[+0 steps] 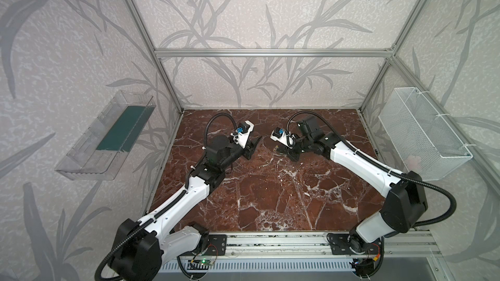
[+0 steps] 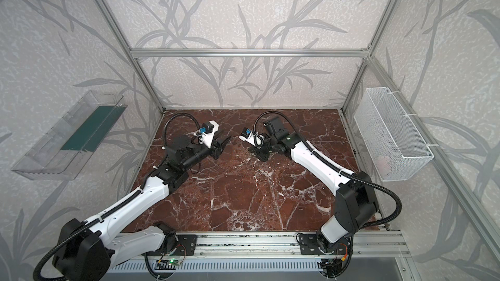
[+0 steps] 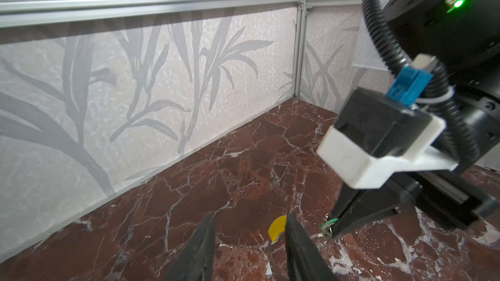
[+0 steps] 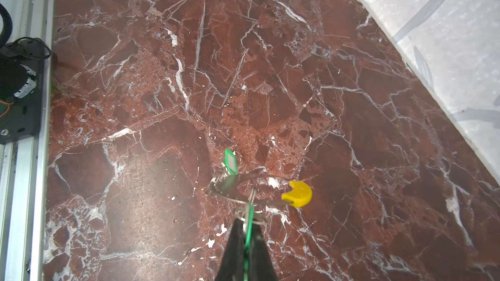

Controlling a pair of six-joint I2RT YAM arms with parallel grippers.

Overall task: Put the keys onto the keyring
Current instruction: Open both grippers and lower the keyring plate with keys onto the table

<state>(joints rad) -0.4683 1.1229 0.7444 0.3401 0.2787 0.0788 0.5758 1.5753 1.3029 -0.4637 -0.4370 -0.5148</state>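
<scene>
In the right wrist view my right gripper [image 4: 247, 224] is shut on the thin edge of one key's green tag [image 4: 249, 216]. That key's small metal ring crosses the band of the grey keyring [image 4: 221, 189], which carries a yellow sleeve [image 4: 297, 193]. A second key's green tag with a white label [image 4: 230, 161] sits at the keyring's far side. My left gripper [image 3: 250, 217] is open, with the yellow sleeve [image 3: 276, 228] just inside one finger [image 3: 295, 239], and I cannot tell whether they touch. In both top views the left gripper [image 1: 253, 145] and right gripper [image 1: 281, 152] face each other over the marble table [image 1: 270, 198].
A clear plastic bin [image 1: 105, 136] hangs on the left wall and a white mesh basket [image 1: 422, 133] on the right wall. An aluminium rail [image 1: 270, 244] runs along the table's front edge. The back wall stands close behind both grippers.
</scene>
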